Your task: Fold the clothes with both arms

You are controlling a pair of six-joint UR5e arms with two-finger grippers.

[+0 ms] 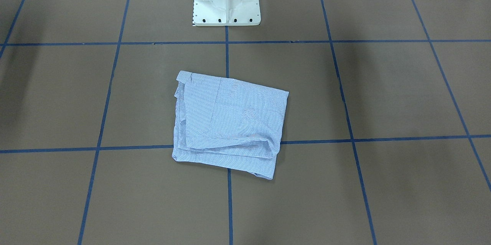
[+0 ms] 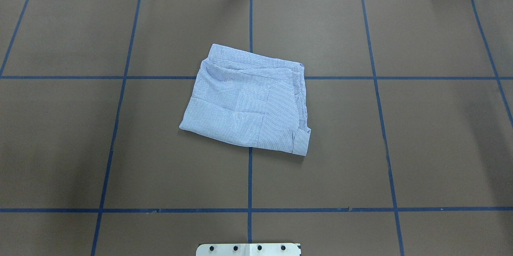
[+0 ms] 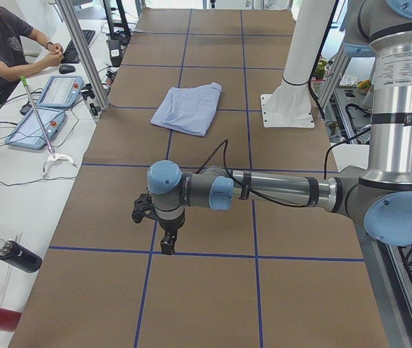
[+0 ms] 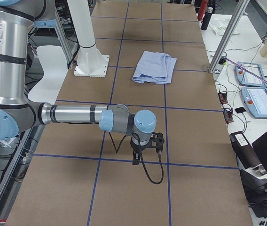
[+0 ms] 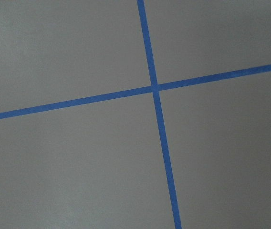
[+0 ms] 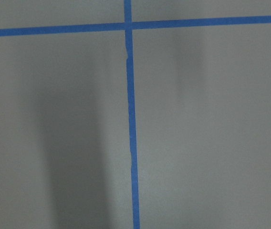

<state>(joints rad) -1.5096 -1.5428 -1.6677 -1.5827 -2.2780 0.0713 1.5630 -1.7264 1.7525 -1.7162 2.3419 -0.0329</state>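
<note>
We see the striped shirt (image 2: 246,103) folded into a rough rectangle. It lies flat near the middle of the desk (image 2: 421,148), covering one crossing of the blue tape lines (image 2: 249,180), in front of the white pedestal base (image 1: 226,5). The left arm (image 3: 278,192) and the right arm (image 4: 72,114) reach out over bare desk at opposite ends, well apart from the shirt, with their jaws pointing down. Only the side views show the jaws, so we cannot tell whether either pair is spread or pressed together.
</note>
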